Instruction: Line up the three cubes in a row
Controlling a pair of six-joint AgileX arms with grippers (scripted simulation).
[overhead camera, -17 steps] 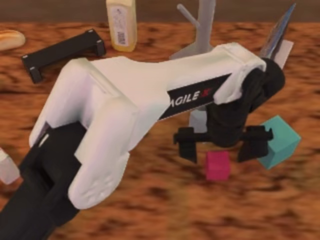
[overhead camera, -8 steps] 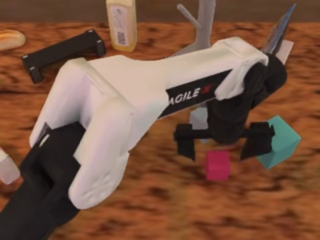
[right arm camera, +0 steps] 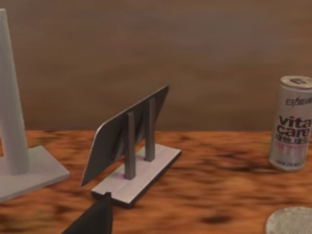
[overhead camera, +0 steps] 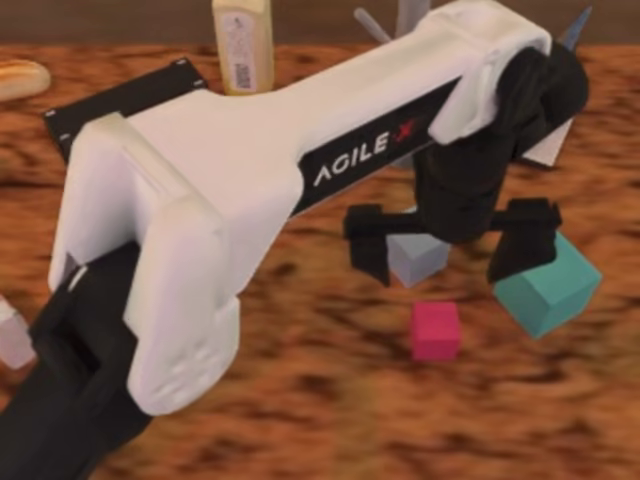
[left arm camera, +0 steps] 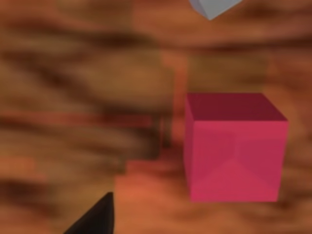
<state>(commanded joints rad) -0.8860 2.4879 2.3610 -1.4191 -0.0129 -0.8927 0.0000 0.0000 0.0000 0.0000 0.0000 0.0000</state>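
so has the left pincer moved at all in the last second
Yes. The left pincer has drawn away from the magenta cube, which stayed put, toward the table's far edge, uncovering the lavender-grey cube. Its fingers stand open.

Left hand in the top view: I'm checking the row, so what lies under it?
Under the open left hand the lavender-grey cube shows between its fingers, partly covered by the wrist. The teal cube sits partly beneath one finger; the pink cube lies clear.

Left arm stretches from the table's near-left corner toward the far right, wrist bent down, left gripper wide open, raised above the surface. Right arm not in top view.
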